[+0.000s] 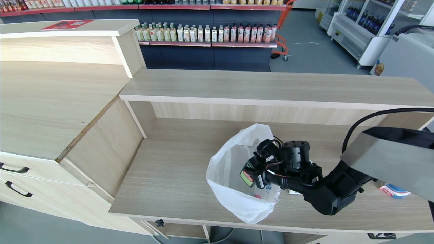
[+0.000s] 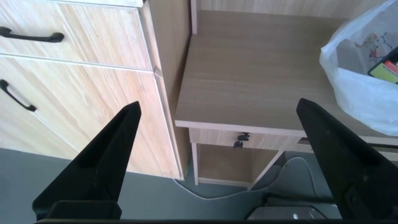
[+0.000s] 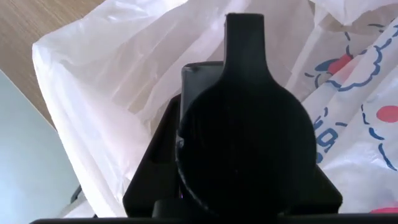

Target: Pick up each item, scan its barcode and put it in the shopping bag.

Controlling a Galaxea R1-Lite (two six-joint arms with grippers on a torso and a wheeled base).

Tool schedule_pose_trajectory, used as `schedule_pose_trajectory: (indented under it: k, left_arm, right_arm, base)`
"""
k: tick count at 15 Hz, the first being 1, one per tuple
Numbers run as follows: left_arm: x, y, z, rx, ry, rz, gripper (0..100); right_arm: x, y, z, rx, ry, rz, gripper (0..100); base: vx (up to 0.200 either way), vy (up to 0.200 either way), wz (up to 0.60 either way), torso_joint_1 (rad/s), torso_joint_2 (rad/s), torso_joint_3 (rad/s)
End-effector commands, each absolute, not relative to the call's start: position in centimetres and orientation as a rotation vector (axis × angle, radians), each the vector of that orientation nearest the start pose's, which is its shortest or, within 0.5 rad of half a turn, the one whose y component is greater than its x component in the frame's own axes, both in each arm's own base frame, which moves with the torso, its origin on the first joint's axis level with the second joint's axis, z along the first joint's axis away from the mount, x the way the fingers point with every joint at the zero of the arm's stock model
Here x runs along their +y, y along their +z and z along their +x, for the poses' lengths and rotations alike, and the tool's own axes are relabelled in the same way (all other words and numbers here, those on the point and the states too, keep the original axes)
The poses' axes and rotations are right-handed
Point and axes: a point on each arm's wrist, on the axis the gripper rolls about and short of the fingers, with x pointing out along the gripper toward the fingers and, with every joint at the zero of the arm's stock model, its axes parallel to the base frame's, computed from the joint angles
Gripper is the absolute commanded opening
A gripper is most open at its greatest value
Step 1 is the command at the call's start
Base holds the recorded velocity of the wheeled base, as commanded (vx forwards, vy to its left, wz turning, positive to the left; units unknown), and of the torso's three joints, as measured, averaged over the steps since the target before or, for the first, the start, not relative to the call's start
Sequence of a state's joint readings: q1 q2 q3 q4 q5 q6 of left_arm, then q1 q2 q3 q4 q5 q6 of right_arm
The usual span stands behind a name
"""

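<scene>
**Shopping bag** (image 1: 234, 200): white plastic, standing open-mouthed on the lower counter (image 1: 169, 169), toward its front edge.
- The bag itself is printed with blue and red figures.
- A green-and-red label (image 1: 246, 177) shows at the mouth and belongs to an item. That item is held in the right gripper.

**Right gripper** (image 1: 252, 173): down in the bag's mouth, its arm coming in from 4 o'clock of the bag. Seen from its own wrist, a dark round shape (image 3: 249, 149) blocks the fingers, but they are clamped on the item with the green-and-red label.

**Left gripper** (image 2: 219, 106): fingers spread wide with nothing between them. It hangs off the counter's front corner at about 8 o'clock of the bag, well apart from it and beside the drawers (image 2: 62, 43).

**Blue-and-red packet** (image 1: 393, 191): on the counter at 3 o'clock of the bag, well apart from it and partly under the right arm.

**Shelves of bottles** (image 1: 203, 34): at 12 o'clock, across the aisle.

**Standing of the job:** partway, by my reckoning. The step in hand looks like a drop into the bag. The packet at 3 o'clock is not yet picked up, scanned or bagged.
</scene>
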State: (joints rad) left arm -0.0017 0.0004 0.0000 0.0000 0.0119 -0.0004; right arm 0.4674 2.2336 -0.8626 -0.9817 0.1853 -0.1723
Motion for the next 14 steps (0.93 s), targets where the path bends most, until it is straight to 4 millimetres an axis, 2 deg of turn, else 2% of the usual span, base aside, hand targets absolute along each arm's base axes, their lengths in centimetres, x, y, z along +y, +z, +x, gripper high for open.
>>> schedule_pose_trajectory:
  k: [1,3,4,6,8,11,12,13,14]
  left_arm:
    - [0.0,7.5,-2.3,0.000,0.011,0.000,100]
    - [0.0,7.5,-2.3,0.000,0.011,-0.002,100]
    - [0.0,7.5,-2.3,0.000,0.011,-0.002,100]
    - [0.0,7.5,-2.3,0.000,0.011,0.000,100]
    - [0.0,7.5,-2.3,0.000,0.011,0.000,100]
    - [0.0,7.5,-2.3,0.000,0.011,0.000,100]
    - [0.0,7.5,-2.3,0.000,0.011,0.000,100]
    - [0.0,7.5,-2.3,0.000,0.011,-0.002,100]
    - [0.0,7.5,-2.3,0.000,0.011,-0.002,100]
  right_arm:
    - [18.2,2.1,34.8,0.367,0.687,-0.248,0]
    - [18.4,1.3,35.1,0.350,0.693,-0.277,0]
    - [18.4,0.9,35.2,0.347,0.694,-0.281,100]
    - [18.5,1.1,35.4,0.338,0.694,-0.270,100]
    - [18.6,2.3,35.6,0.319,0.688,-0.224,100]
    - [17.9,7.4,35.0,0.303,0.638,0.046,100]
    - [17.7,7.7,34.9,0.304,0.635,0.059,100]
    - [16.1,10.7,34.4,0.319,0.590,0.142,100]
    - [15.0,12.5,33.9,0.320,0.565,0.175,100]
  base:
    - [0.000,0.000,0.00,0.000,0.00,0.000]
    - [0.000,0.000,0.00,0.000,0.00,0.000]
    - [0.000,0.000,0.00,0.000,0.00,0.000]
    - [0.000,0.000,0.00,0.000,0.00,0.000]
    - [0.000,0.000,0.00,0.000,0.00,0.000]
    - [0.000,0.000,0.00,0.000,0.00,0.000]
    - [0.000,0.000,0.00,0.000,0.00,0.000]
    - [0.000,0.000,0.00,0.000,0.00,0.000]
    - [0.000,0.000,0.00,0.000,0.00,0.000]
